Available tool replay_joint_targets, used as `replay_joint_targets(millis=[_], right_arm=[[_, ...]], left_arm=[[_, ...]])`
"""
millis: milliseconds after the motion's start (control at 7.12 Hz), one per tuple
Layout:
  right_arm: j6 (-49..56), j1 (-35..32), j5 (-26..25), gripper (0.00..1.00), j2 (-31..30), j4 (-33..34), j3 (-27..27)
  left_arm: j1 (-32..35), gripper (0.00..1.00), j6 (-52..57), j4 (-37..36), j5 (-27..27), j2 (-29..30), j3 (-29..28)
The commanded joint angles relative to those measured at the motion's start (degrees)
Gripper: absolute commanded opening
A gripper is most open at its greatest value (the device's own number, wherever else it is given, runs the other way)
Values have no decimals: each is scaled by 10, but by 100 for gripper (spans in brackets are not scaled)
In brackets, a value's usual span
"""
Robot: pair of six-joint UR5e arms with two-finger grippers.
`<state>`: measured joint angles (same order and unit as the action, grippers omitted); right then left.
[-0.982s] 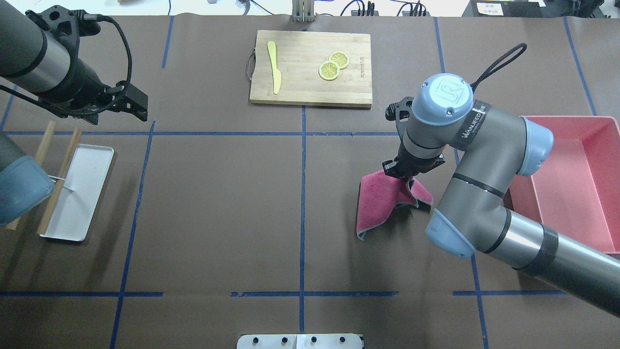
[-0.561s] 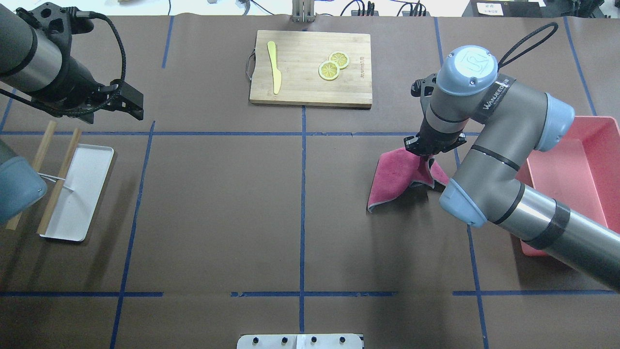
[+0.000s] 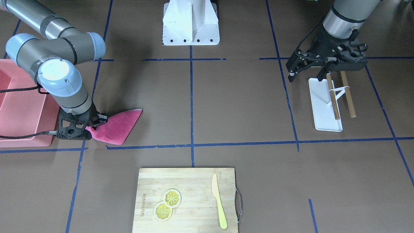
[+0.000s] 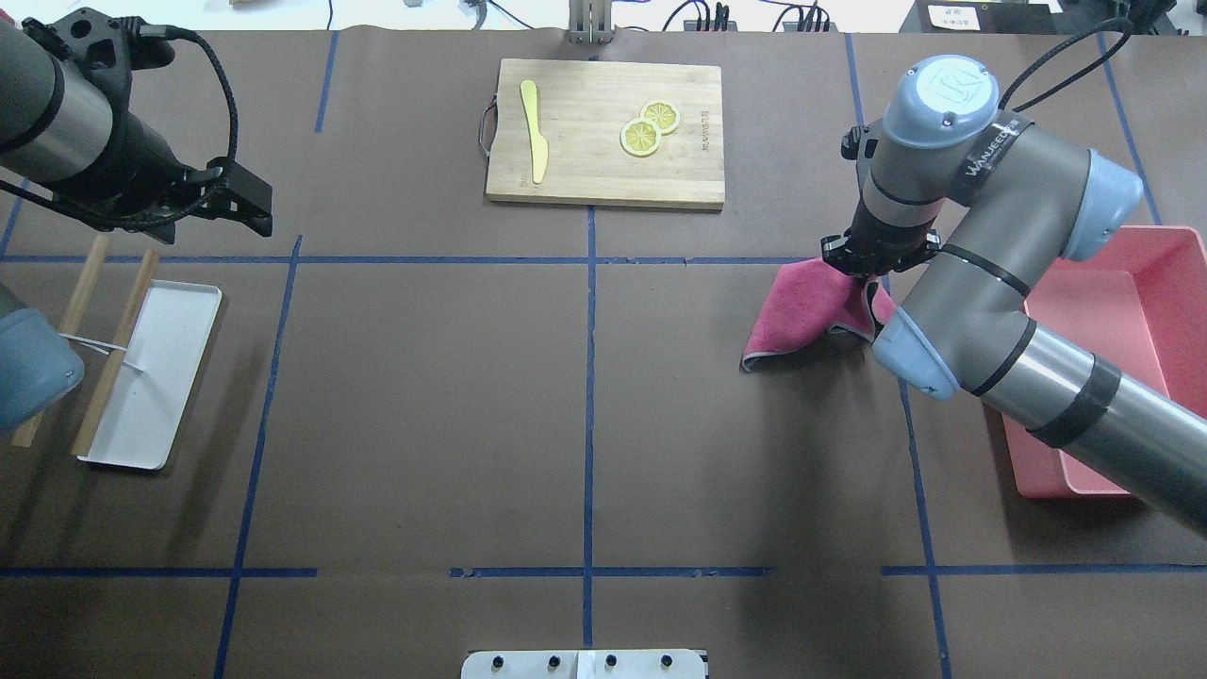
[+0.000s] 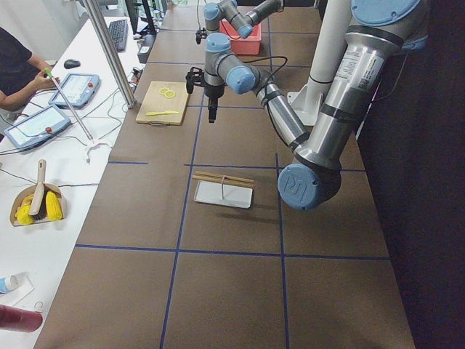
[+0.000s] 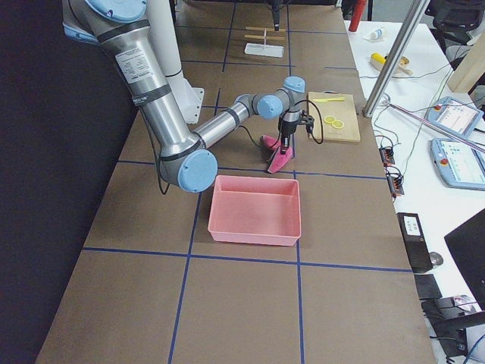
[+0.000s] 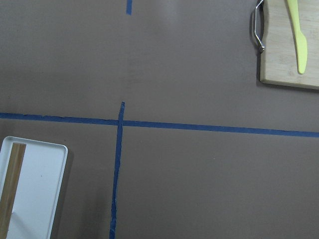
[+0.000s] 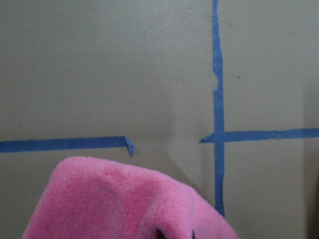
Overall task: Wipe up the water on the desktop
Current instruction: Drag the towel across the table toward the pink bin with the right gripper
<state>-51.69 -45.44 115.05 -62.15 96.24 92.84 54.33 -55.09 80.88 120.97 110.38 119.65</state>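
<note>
The brown desktop [image 4: 424,396] with its blue tape grid shows no water that I can make out. My right gripper [image 4: 877,269] is shut on the top of a pink cloth [image 4: 801,311], which hangs down and trails on the desktop beside a tape crossing. The cloth also shows in the front-facing view [image 3: 118,127], under the right gripper [image 3: 92,124], and fills the bottom of the right wrist view [image 8: 129,199]. My left gripper [image 4: 259,212] hovers open and empty at the far left, above the white tray; it also shows in the front-facing view [image 3: 305,76].
A bamboo cutting board [image 4: 603,179] with a yellow knife [image 4: 535,132] and lemon slices [image 4: 649,127] lies at the far middle. A pink bin [image 4: 1132,330] stands right of the cloth. A white tray [image 4: 156,377] with wooden sticks [image 4: 113,354] lies at the left.
My right gripper has dragged the pink cloth away from the robot and to the right, toward the tape crossing. The left arm has shifted slightly to the left.
</note>
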Motion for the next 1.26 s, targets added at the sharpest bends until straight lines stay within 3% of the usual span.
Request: replay_joint_targets(millis=[0, 561, 842, 1123], right_arm=[[-73, 61, 13, 0, 4, -1, 34], [-225, 167, 64, 0, -5, 4, 116], [-289, 216, 61, 0, -10, 4, 149], [-281, 210, 41, 0, -25, 1, 144]], left_arm=[[5, 100, 16, 2, 0, -7, -5], [19, 100, 27, 2, 0, -7, -5], [20, 100, 27, 2, -5, -7, -4], [20, 100, 24, 2, -2, -8, 1]])
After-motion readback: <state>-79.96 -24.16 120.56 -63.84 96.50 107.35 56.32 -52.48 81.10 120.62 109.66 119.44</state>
